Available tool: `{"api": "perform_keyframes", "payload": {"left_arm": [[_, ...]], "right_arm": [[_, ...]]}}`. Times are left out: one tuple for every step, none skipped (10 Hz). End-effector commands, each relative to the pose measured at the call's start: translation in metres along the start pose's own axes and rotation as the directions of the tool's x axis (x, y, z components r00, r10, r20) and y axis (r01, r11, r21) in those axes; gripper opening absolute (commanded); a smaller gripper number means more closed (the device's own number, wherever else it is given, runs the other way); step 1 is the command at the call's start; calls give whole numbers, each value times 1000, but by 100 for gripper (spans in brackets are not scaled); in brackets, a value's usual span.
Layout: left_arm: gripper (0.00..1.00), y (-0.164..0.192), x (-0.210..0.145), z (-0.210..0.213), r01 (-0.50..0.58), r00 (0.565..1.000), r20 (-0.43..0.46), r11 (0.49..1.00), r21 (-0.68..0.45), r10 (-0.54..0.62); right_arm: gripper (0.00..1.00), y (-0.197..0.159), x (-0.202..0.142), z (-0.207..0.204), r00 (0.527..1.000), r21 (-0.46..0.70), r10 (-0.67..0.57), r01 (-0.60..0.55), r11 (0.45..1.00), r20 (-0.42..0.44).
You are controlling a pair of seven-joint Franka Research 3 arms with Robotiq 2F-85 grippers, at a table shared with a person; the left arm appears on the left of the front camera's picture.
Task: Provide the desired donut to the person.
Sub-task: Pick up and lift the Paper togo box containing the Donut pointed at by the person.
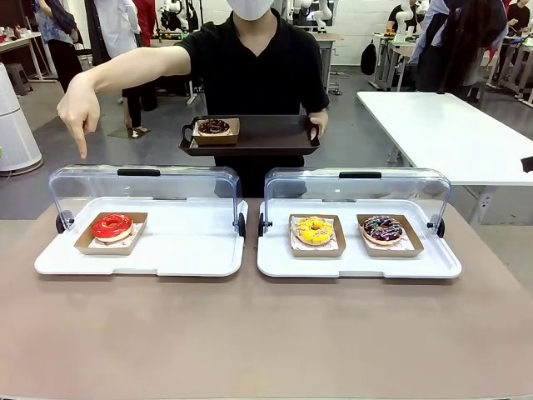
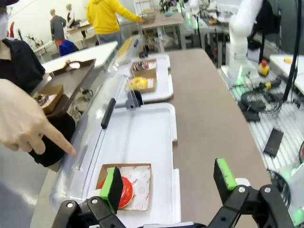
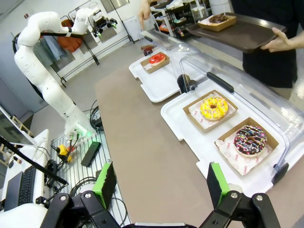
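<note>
On the near side, the bare brown worktop (image 1: 266, 333) runs wide. The left gripper (image 2: 168, 183) has its fingers spread wide and empty, and so does the right gripper (image 3: 161, 184). Farther in sit two white trays, their clear lids (image 1: 166, 187) tipped back. The left tray (image 1: 191, 250) carries the red donut (image 1: 112, 226), and the right tray (image 1: 275, 258) holds a yellow donut (image 1: 314, 230) beside a sprinkled chocolate donut (image 1: 383, 229). Across the worktop, the person (image 1: 258, 67) aims a pointing hand (image 1: 79, 112) down at the red one while balancing a dark tray (image 1: 266, 137) with another chocolate donut (image 1: 214, 127). The right wrist view adds the left arm (image 3: 42, 71) raised high, with cables beneath it. The left wrist view catches a yellow-topped bystander (image 2: 107, 16) far back.
</note>
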State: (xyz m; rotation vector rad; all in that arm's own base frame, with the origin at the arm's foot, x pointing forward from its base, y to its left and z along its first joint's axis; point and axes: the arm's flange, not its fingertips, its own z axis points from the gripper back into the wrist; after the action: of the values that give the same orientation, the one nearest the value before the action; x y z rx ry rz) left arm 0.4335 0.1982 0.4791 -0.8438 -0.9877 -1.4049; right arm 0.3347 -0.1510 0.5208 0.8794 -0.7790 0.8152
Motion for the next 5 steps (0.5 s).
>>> {"api": "perform_keyframes", "payload": {"left_arm": [[100, -18, 29, -35, 82, 974, -210, 996, -28, -86], [100, -28, 40, -57, 130, 934, -327, 989, -70, -146], [100, -40, 47, -82, 193, 861, -458, 976, -104, -220], [100, -50, 51, -109, 228, 785, -559, 964, -137, -266], [100, -59, 50, -138, 251, 707, -643, 955, -158, -293]], "right_arm": [[100, -2, 1, 0, 1000, 9, 12, -12, 1000, 24], [100, -2, 1, 0, 1000, 9, 12, -12, 1000, 24], [100, -2, 1, 0, 1000, 9, 12, -12, 1000, 24], [100, -2, 1, 0, 1000, 9, 12, -12, 1000, 24], [100, -2, 1, 0, 1000, 9, 12, -12, 1000, 24]]}}
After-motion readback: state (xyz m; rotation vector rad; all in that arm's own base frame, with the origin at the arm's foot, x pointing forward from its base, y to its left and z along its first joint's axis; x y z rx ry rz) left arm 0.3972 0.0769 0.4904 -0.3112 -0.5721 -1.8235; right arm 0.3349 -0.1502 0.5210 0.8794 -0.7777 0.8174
